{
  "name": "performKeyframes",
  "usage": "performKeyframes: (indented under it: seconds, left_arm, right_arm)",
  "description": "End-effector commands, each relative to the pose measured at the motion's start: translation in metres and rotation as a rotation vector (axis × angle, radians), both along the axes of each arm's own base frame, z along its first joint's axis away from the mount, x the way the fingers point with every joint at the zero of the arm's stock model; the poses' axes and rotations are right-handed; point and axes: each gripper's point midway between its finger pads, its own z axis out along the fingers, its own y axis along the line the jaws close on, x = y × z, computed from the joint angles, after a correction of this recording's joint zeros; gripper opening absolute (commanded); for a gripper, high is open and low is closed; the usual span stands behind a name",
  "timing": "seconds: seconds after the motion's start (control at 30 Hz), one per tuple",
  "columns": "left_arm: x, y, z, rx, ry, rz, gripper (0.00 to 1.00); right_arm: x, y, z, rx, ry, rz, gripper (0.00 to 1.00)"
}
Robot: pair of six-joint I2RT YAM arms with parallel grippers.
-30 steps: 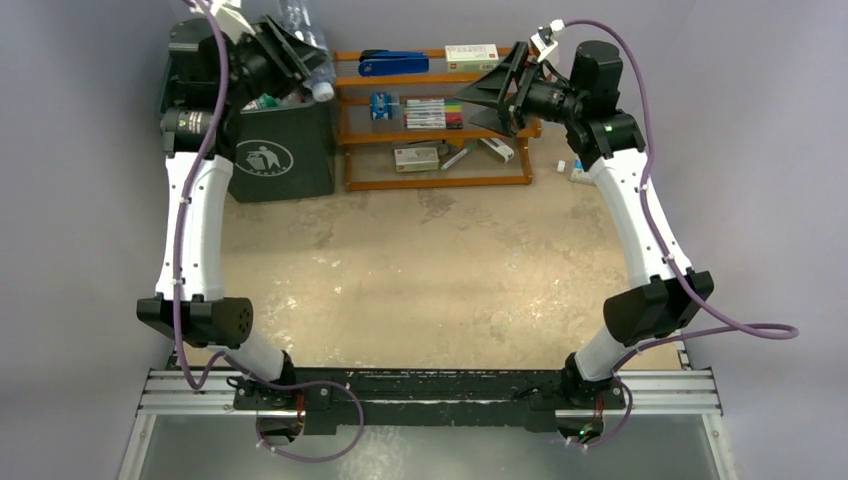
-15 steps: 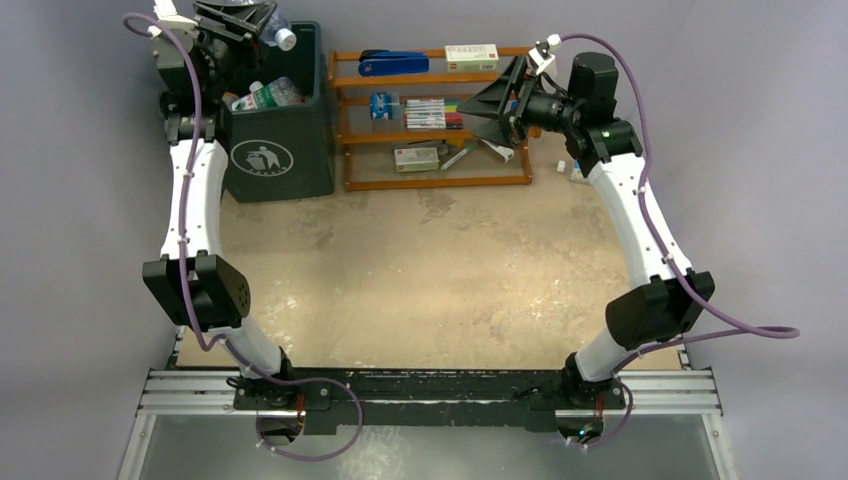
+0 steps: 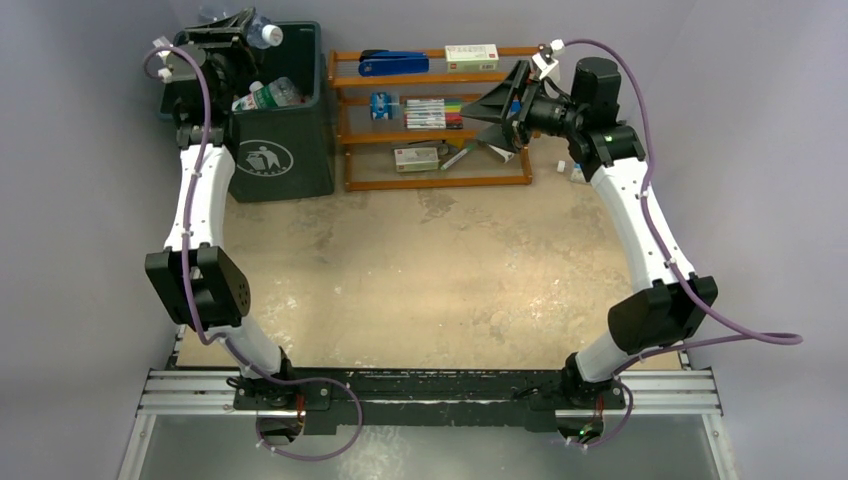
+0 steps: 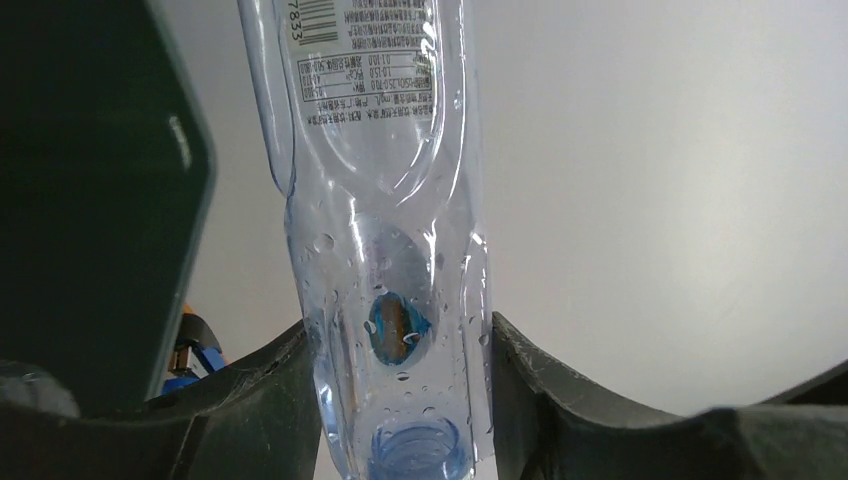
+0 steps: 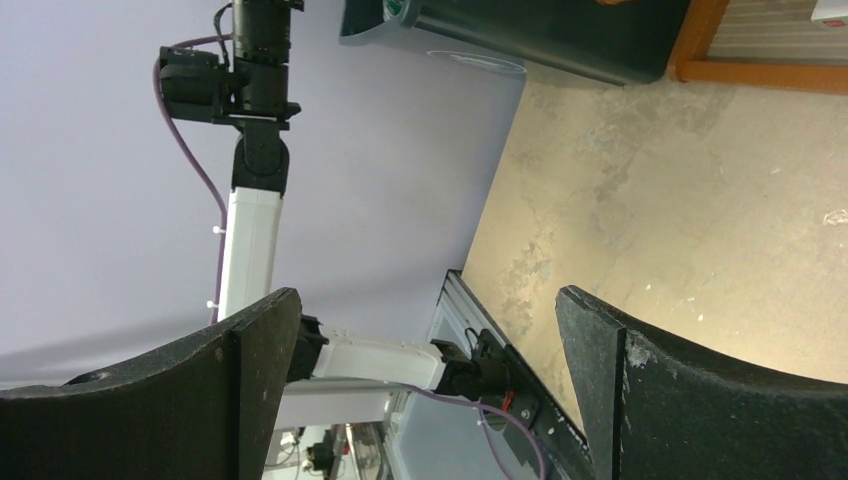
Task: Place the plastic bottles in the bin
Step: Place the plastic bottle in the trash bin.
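The left gripper [image 3: 232, 22] holds a clear plastic bottle [image 4: 380, 200] high over the back left corner of the bin [image 3: 282, 160], the dark green trash bin with the white litter logo on its front. Its fingers [image 4: 255, 410] are drawn narrow and pinch the bottle across its body. The left wrist view shows the bottle's printed label facing the camera and the bin's dark wall [image 4: 90, 200] just beside it. The height looks chosen so the bottle can pass above the rim and fall inside when released. Whether it hangs fully over the opening or over the back edge cannot be told from above. Other plastic bottles [image 3: 265, 95], one with a green label, lie piled inside the bin near its front wall, and they are the only other bottles in view. This suggests the task is close to done, with the release into the bin as the step in hand. To the right of the bin, the right gripper [image 5: 428, 300] hovers in front of the wooden rack [image 3: 440, 182] with its fingers spread wide and nothing between them. It is lifted off the counter [image 3: 430, 270] and well apart from the bin, apparently parked out of the left arm's way.
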Motion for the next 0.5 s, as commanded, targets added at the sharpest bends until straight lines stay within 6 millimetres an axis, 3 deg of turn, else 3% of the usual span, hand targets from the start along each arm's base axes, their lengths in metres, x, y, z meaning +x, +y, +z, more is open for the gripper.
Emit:
performKeyframes:
  seconds: [0.0, 0.03, 0.1, 0.13, 0.47]
  left_arm:
    - [-0.019, 0.016, 0.018, -0.170, -0.053, 0.053, 0.43]
    - [-0.019, 0.017, 0.015, -0.187, -0.045, 0.059, 0.47]
    - [-0.020, 0.019, 0.009, -0.208, -0.028, 0.068, 0.66]
    - [-0.020, 0.020, 0.008, -0.211, -0.025, 0.069, 0.69]
    - [-0.017, 0.030, 0.009, -0.129, 0.108, 0.099, 0.77]
  right_arm:
    - [-0.017, -0.004, 0.020, 0.012, -0.087, 0.025, 1.00]
    - [-0.017, -0.004, 0.020, 0.012, -0.085, 0.025, 1.00]
    - [-0.017, -0.004, 0.019, 0.012, -0.084, 0.024, 1.00]
    - [-0.017, -0.004, 0.019, 0.012, -0.084, 0.024, 1.00]
    - [-0.016, -0.008, 0.022, 0.011, -0.087, 0.016, 1.00]
